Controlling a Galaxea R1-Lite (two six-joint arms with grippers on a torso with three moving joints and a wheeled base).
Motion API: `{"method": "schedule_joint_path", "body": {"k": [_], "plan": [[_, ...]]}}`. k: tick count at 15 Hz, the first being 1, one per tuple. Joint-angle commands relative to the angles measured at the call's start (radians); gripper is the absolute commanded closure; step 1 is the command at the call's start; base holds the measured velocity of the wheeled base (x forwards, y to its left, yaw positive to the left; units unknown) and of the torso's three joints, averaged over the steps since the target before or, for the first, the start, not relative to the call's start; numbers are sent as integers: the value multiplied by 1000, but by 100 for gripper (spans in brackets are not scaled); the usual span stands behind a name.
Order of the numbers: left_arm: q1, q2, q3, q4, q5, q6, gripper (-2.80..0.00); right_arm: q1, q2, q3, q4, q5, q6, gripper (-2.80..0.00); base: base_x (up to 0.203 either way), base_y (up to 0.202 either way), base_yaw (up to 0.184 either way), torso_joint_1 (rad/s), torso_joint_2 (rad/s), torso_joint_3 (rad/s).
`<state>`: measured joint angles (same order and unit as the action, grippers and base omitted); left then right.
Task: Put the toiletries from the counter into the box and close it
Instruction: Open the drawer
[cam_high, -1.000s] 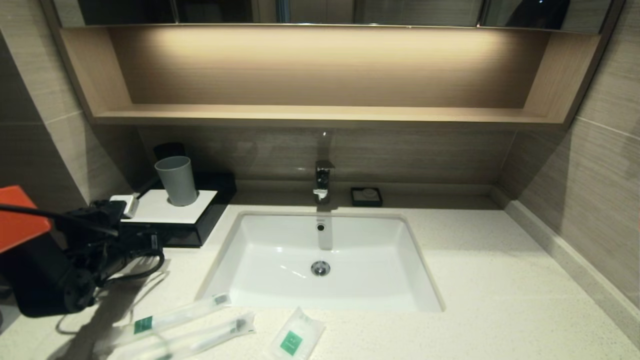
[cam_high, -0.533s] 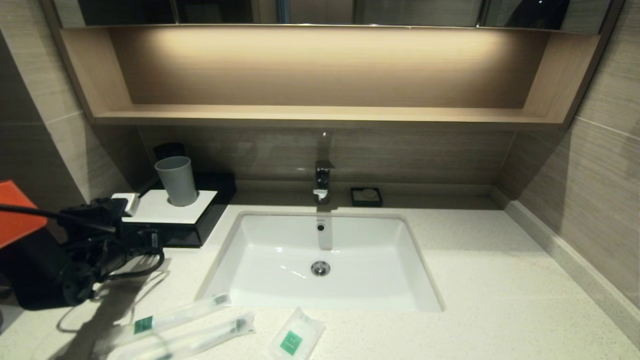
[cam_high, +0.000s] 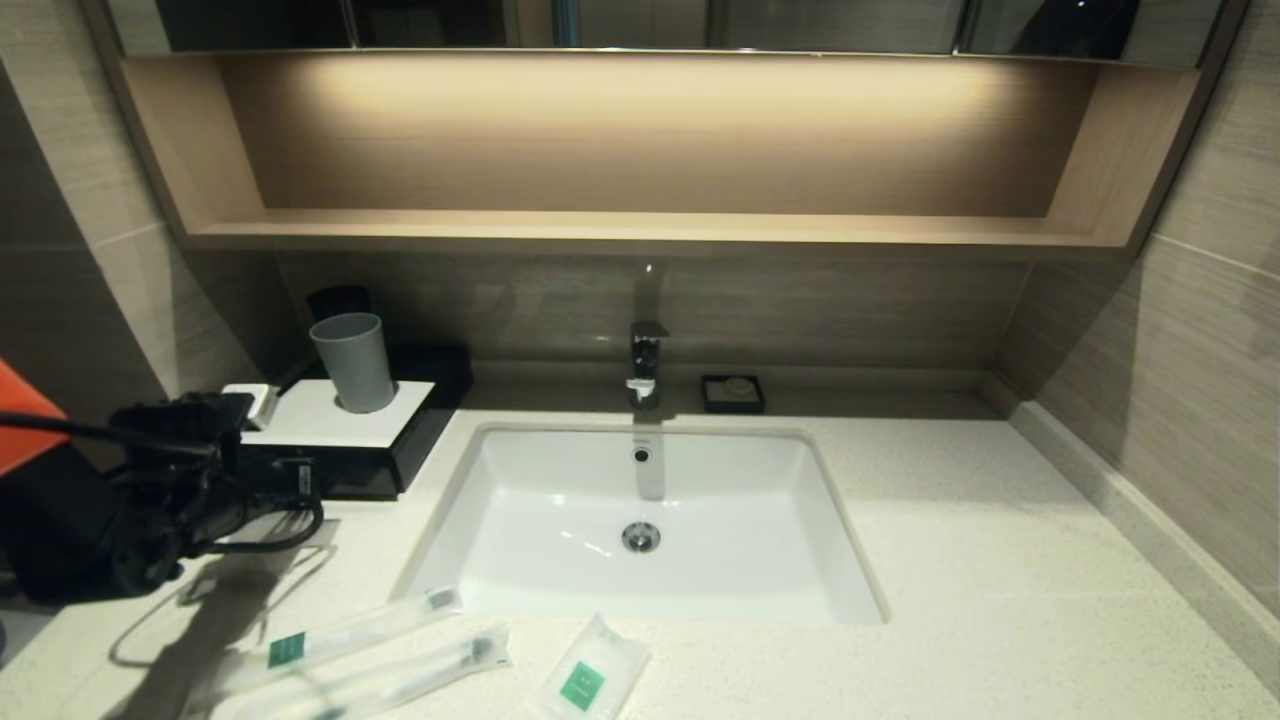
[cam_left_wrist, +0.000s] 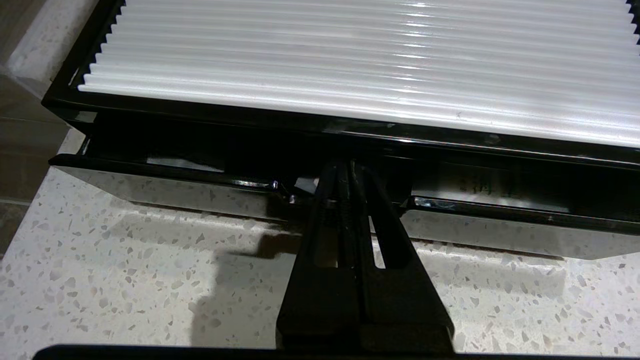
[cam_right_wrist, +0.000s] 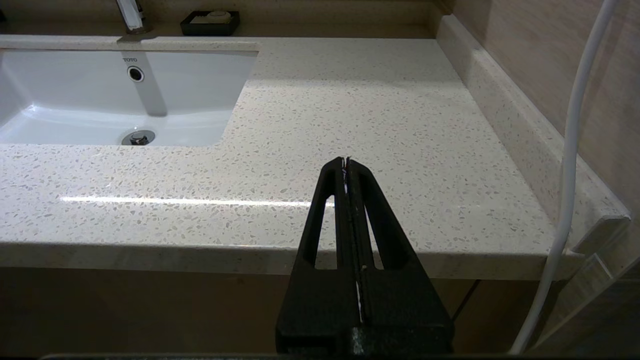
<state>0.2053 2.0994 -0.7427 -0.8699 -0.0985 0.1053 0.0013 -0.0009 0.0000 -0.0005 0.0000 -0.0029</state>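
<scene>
The left tool (cam_left_wrist: 345, 172), prongs pressed together, seemingly rests against the drawer front of the low black rectangular box (cam_left_wrist: 175, 195), white ribbed top just beyond; clear-wrapped toiletries (cam_high: 360, 655) lie behind it on the speckled cream worktop (cam_left_wrist: 125, 280).

The right tool (cam_right_wrist: 346, 162), closed, is parked.

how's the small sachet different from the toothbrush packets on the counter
The sachet is short and squarish; the two toothbrush packets are long and thin. The sachet is opaque white; the packets are clear wrap with the brush showing inside. The sachet lies in front of the sink, the packets nearer the box. All lie flat on the counter, not yet boxed.
</scene>
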Motion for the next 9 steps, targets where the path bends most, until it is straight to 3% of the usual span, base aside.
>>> {"method": "schedule_joint_path", "body": {"k": [1,9], "plan": [[0,-26,-10,42,-1,1,0,0,1,2,-1,0,0,0,0,0,0,0,0,0],[2,-82,-71,275,-1,3,0,0,1,2,1,0,0,0,0,0,0,0,0,0]]}}
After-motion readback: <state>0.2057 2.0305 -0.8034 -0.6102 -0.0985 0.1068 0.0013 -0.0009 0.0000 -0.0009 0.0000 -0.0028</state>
